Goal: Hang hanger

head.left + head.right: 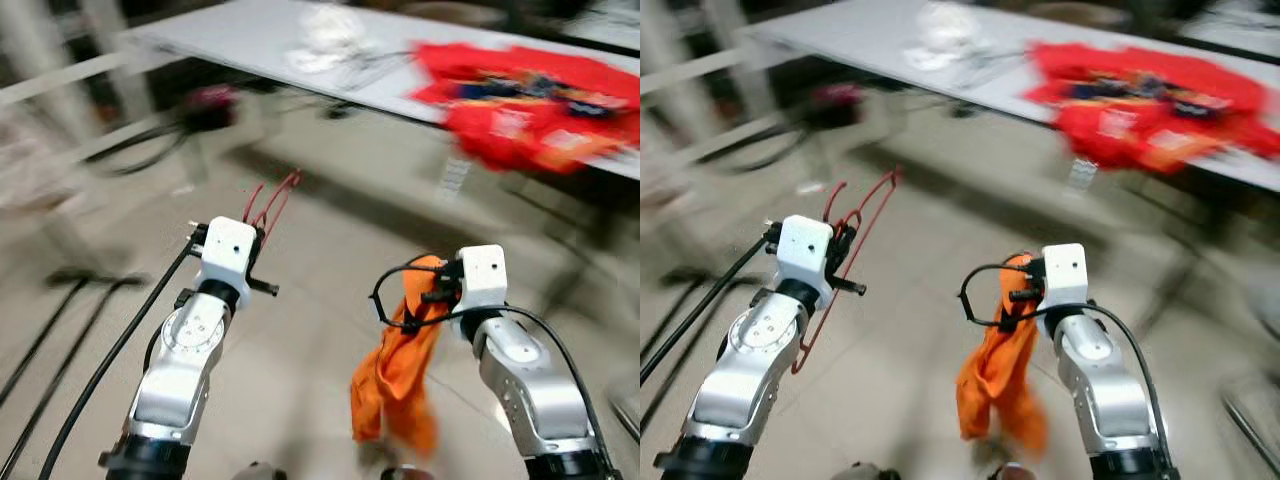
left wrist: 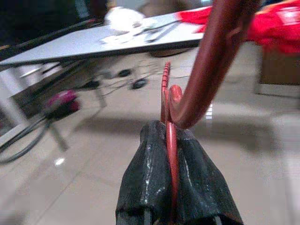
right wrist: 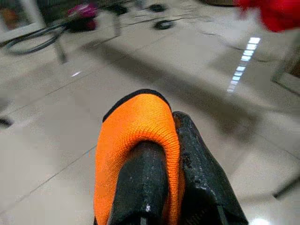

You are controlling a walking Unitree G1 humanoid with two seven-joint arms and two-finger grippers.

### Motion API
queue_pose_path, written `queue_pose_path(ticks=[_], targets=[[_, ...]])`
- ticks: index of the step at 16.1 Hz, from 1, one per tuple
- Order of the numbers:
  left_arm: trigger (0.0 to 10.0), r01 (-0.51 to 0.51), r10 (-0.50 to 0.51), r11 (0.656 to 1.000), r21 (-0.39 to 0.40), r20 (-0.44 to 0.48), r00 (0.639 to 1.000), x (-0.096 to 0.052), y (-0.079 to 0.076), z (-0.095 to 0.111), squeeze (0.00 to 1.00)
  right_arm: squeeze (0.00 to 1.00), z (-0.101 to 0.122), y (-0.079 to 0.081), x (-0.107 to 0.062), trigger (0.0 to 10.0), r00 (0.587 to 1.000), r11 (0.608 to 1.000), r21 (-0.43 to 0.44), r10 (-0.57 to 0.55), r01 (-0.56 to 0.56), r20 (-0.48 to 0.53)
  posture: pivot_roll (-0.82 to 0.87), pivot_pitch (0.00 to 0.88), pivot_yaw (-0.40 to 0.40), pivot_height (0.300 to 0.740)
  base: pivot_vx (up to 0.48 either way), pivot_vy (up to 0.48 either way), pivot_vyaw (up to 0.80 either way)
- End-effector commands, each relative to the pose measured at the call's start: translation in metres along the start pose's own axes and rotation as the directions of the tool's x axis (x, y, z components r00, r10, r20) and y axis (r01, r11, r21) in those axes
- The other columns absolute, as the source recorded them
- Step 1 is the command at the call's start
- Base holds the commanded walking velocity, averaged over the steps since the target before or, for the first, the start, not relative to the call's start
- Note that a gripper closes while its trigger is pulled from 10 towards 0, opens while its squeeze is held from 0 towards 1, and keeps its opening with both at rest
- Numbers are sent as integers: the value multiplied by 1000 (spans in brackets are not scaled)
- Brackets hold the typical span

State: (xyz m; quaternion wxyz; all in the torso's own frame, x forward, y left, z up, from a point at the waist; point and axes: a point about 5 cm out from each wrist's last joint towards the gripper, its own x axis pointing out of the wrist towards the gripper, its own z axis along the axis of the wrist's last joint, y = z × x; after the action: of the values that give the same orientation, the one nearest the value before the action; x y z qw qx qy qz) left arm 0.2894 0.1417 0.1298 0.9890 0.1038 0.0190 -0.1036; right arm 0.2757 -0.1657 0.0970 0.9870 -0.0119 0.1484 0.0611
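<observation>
My left gripper (image 2: 172, 154) is shut on a red wire hanger (image 1: 855, 225), whose thin frame runs between the two black fingers (image 2: 145, 178) and whose hook curves up and away. The hanger (image 1: 272, 205) sticks out ahead of my left wrist over the floor. My right gripper (image 3: 171, 154) is shut on an orange garment (image 1: 398, 365) that drapes over one finger (image 3: 140, 173) and hangs down toward the floor. Both arms are raised side by side in front of me.
A long grey table (image 1: 240, 40) stands ahead with a white bundle (image 1: 328, 38) and red clothes (image 1: 530, 100) on it. Black cables (image 1: 60, 330) lie on the tiled floor at left. A pink object (image 1: 212, 103) sits under the table. The picture is blurred.
</observation>
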Motion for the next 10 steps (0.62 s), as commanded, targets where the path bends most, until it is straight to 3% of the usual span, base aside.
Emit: queue_pose_path(ticks=[1,10], targets=[[10000,-27,27,1000,16,20,999,3,6,4,0,0,13,2,1,10000,998,1000,-8,10,-9,69,-61,57,41,740,0,446,-800],[10000,-75,75,997,30,-2,997,-6,23,-4,0,0,23,4,6,10000,994,999,-10,35,-35,105,-53,60,28,740,0,452,-800]])
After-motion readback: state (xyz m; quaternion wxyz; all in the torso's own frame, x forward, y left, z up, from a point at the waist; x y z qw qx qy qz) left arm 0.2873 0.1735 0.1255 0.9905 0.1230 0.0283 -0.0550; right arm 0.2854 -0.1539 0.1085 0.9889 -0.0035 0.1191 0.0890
